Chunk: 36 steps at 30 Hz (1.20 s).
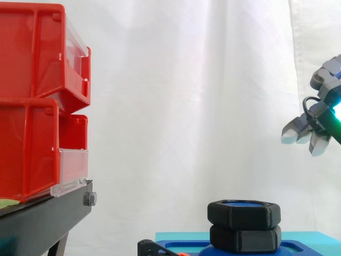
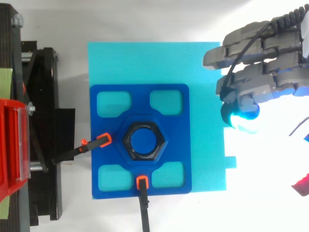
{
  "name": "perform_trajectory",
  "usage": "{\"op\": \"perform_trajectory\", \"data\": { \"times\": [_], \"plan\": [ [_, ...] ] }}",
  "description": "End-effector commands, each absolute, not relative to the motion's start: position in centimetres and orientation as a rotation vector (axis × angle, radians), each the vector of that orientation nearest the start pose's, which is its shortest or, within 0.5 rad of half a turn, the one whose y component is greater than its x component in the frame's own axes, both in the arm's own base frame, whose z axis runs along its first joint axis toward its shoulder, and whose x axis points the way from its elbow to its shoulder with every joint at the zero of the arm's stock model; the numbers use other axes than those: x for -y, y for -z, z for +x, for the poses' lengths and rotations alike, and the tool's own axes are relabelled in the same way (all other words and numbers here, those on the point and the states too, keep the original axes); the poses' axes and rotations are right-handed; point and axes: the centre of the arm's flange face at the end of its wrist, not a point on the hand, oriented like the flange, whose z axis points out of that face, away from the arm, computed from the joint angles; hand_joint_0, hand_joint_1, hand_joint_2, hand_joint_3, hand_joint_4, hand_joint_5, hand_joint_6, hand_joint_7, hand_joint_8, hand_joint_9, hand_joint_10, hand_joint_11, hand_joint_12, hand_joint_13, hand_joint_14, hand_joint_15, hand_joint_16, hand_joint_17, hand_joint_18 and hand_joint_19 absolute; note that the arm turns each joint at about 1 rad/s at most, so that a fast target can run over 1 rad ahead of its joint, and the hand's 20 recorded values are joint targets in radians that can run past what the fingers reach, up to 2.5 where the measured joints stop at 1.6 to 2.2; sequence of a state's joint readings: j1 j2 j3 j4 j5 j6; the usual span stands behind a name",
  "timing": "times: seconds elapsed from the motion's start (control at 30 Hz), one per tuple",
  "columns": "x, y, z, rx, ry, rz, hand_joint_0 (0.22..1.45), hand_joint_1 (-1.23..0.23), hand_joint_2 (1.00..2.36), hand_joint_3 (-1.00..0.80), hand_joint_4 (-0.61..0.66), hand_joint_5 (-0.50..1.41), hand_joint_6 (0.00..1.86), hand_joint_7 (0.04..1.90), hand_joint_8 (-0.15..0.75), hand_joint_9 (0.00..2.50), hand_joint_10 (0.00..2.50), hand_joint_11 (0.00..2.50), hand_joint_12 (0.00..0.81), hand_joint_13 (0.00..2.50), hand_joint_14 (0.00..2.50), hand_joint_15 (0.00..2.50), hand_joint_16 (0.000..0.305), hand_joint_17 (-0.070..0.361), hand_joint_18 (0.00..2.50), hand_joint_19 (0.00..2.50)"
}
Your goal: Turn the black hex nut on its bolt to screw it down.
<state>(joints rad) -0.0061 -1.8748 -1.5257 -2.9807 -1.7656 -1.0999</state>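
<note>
Nut: the black hex nut (image 1: pixel 244 214) sits on the blue bolt (image 2: pixel 143 140), whose end shows through its hole; nothing touches it.
Under the nut: a second black hex piece (image 1: pixel 245 238), stacked directly below in the side view.
Base: blue fixture plate (image 2: pixel 140 92) with the nut at its centre, lying on a cyan foam pad (image 2: pixel 203 72).
Clamps: two orange-tipped black clamps on the plate's edge, one at 9 o'clock (image 2: pixel 104 140) from the nut, one at 6 o'clock (image 2: pixel 142 182).
Hand: the hand (image 2: pixel 263 79) is at about 2 o'clock from the nut in the top view, raised well above it in the side view.
Fingers: the fingers (image 2: pixel 227 53) are loosely extended, holding nothing.
Surroundings: red bins (image 1: pixel 32 101) on a black stand (image 1: pixel 42 221), far out at 9 o'clock.
</note>
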Motion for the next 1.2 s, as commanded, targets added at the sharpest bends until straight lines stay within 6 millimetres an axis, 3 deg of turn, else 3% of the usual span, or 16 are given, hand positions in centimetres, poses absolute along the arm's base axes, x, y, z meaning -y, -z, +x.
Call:
{"op": "perform_trajectory", "data": {
  "times": [0.0, 1.17],
  "plan": [
    [11.77, -35.93, 59.31, -1.674, -0.512, 0.253, 0.53, -0.38, 1.00, -0.50, 0.21, -0.11, 0.50, 1.30, 0.285, 0.69, 0.01, 0.26, 0.326, 0.42, 0.00, 0.09, 0.047, 0.106, 0.29, 0.33],
    [11.77, -35.94, 59.33, -1.672, -0.512, 0.253, 0.53, -0.38, 1.00, -0.50, 0.21, -0.12, 0.50, 1.29, 0.285, 0.69, 0.01, 0.26, 0.329, 0.42, 0.00, 0.09, 0.045, 0.101, 0.27, 0.35]
  ]
}}
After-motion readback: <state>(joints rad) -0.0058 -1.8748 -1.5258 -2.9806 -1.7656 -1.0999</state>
